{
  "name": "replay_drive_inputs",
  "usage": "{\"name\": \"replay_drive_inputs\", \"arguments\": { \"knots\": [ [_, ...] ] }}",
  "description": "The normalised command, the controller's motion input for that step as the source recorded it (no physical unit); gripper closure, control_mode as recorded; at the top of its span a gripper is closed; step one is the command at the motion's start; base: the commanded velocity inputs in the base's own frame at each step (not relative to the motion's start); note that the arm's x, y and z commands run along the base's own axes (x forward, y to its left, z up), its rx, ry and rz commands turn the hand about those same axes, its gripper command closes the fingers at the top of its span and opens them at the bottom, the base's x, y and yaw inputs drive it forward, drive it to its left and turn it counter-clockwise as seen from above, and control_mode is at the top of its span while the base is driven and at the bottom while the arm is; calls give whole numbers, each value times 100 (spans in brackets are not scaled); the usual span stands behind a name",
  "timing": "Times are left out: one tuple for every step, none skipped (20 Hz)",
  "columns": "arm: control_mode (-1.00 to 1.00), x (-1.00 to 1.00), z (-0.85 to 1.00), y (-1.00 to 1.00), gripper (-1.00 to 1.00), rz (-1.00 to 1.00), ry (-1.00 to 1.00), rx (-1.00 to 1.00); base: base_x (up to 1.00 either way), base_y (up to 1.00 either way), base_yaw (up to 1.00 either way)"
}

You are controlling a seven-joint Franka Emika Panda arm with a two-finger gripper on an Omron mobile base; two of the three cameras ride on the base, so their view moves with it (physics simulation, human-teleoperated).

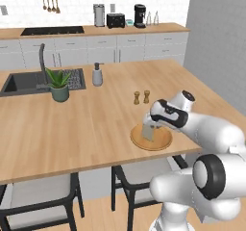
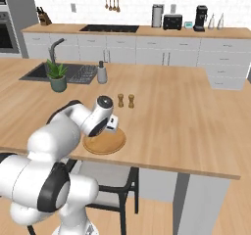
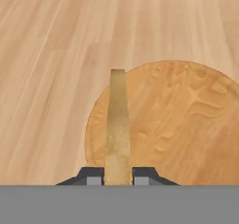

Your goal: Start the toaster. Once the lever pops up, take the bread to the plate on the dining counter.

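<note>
The tabletop (image 1: pixel 86 124) is the large light-wood island. A dark sink (image 1: pixel 24 82) is set into it near the far left corner, with a potted plant (image 1: pixel 59 84) and a soap dispenser (image 1: pixel 97 74) at the sink's right end. Two small shakers (image 1: pixel 141 97) stand side by side further toward the right edge.

The toaster (image 1: pixel 116 20) sits on the separate worktop along the tiled back wall, between a metal canister (image 1: pixel 99 15) and a black coffee machine (image 1: pixel 140 16), well apart from the island.

The plate (image 1: pixel 161 141) lies flat on the tabletop close to the near edge, toward the near right corner. A dark stool (image 1: pixel 137 177) stands below that edge.

The tool (image 3: pixel 118 177) is positioned over the plate, pointing down. Its two finger tips are clamped on the bread (image 3: pixel 117 125), one tip on each flat face, with only the slice's thickness between them. The bread is held on edge, upright; in the hand view it extends away from the tips over the left part of the plate. In the left base view, the slice's lower edge is at the plate surface; whether it touches cannot be determined.
</note>
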Motion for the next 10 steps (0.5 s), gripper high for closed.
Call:
{"name": "replay_drive_inputs", "arguments": {
  "knots": [
    [-100,19,-24,0,100,5,0,2,0,0,0],
    [-100,19,-24,0,100,5,0,2,0,0,0],
    [-100,22,-29,0,100,5,-1,1,0,0,0],
    [-100,22,-32,0,100,5,-1,1,0,0,0],
    [-100,16,-35,0,100,5,-1,0,0,0,0],
    [-100,10,-35,0,100,5,-1,0,0,0,0],
    [-100,2,-25,0,100,5,0,0,0,0,0],
    [-100,0,-1,0,100,0,0,0,0,0,0],
    [-100,0,0,0,100,0,0,0,0,0,0],
    [-100,0,0,0,-100,0,0,0,0,0,0]
  ]
}}
